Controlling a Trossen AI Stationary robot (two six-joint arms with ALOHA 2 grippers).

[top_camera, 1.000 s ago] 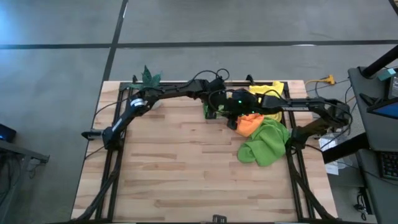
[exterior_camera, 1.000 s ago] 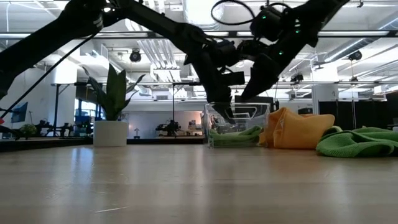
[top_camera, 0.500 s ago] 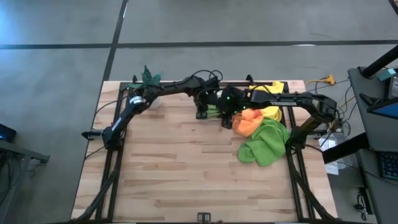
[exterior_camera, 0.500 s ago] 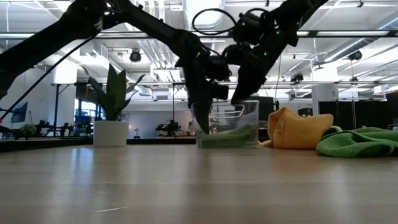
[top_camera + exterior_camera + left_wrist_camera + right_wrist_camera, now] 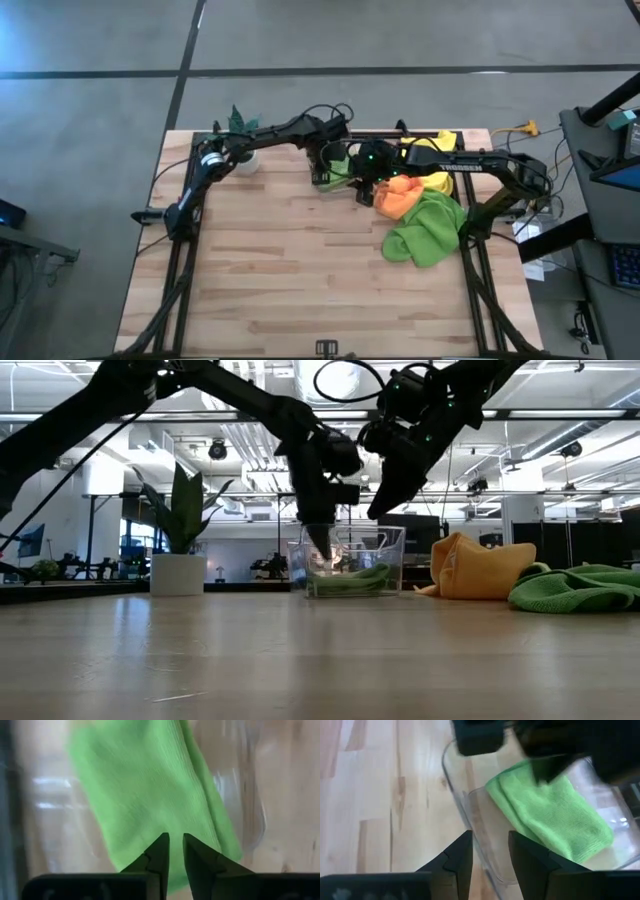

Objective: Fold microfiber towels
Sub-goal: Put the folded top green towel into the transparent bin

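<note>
Towels first, from above: one lime green towel (image 5: pixel 343 172) lying folded inside the clear bin (image 5: pixel 334 186) at the far middle of the table (image 5: pixel 280 280); orange towel (image 5: pixel 398 196), yellow towel (image 5: pixel 436 181) and a second, crumpled green towel (image 5: pixel 425 232) heaped to the right of it, touching one another. Left gripper (image 5: pixel 322 172) at the bin's left side, right gripper (image 5: pixel 363 186) at its right side, just beside the orange towel. Potted plant (image 5: pixel 238 126) well off at the far left corner.

From table height: left gripper dipping down at the bin's left wall; right gripper poised just over the right rim. Folded towel flat on the bin floor.

Past the left wrist: fingers pinched almost together, only a sliver between, right over the folded green towel. Cannot tell whether the thin clear wall is caught there.

Past the right wrist: jaws standing partly apart with nothing between them, the bin's rim passing underneath.

Handling, as a judgement: soft, light and limp, sure to sag and bunch when lifted, with a nap that should not slip. Best taken at a corner or along an edge, with two corners held and spread flat before creasing. Loose green towel the easiest to reach.
</note>
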